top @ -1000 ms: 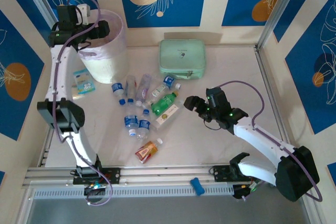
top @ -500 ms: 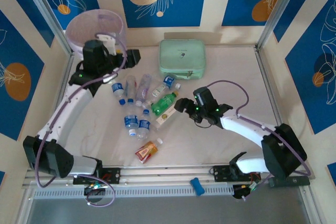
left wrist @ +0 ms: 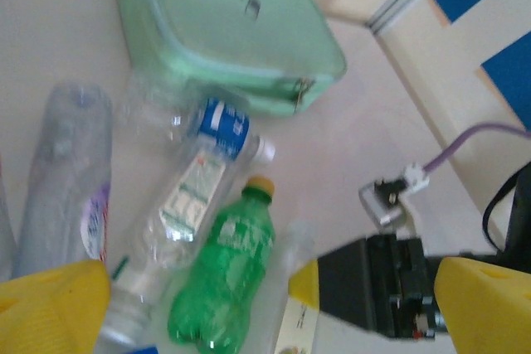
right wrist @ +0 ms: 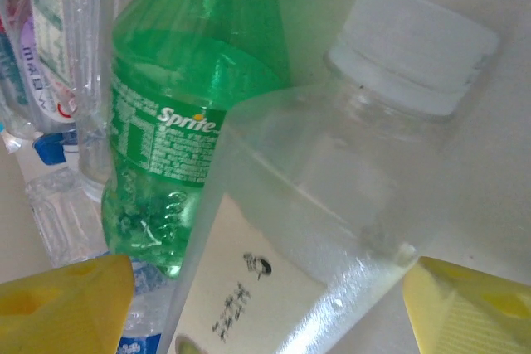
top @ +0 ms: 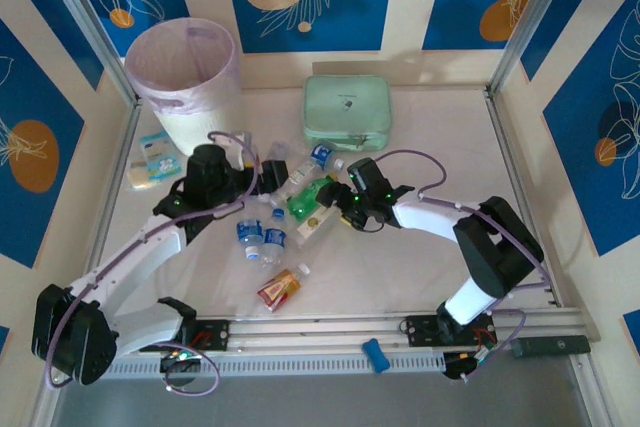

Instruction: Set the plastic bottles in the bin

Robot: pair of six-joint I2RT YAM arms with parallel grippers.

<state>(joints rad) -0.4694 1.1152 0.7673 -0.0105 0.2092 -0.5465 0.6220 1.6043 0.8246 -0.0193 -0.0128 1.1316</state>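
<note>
Several plastic bottles lie in a cluster mid-table: a green one (top: 312, 194) (left wrist: 224, 275) (right wrist: 178, 113), a clear square one with a white cap and white label (top: 322, 219) (right wrist: 332, 205), and blue-labelled clear ones (top: 250, 232) (left wrist: 211, 134). My right gripper (top: 336, 209) (right wrist: 270, 308) is open, its yellow fingers astride the clear square bottle. Over the cluster's left side hovers my left gripper (top: 265, 179) (left wrist: 270, 312), wide open and holding nothing. The bin (top: 185, 72), a tall pinkish bucket lined with a bag, stands at the back left.
A mint green case (top: 347, 112) (left wrist: 224, 31) lies behind the bottles. Beside the bin is a pale packet (top: 155, 157). An orange-labelled bottle (top: 280, 287) lies near the front. A small blue object (top: 375, 355) rests on the front rail.
The left arm swung from above the bin down to the bottle cluster. The right arm reached left until its fingers straddle the clear square bottle.
</note>
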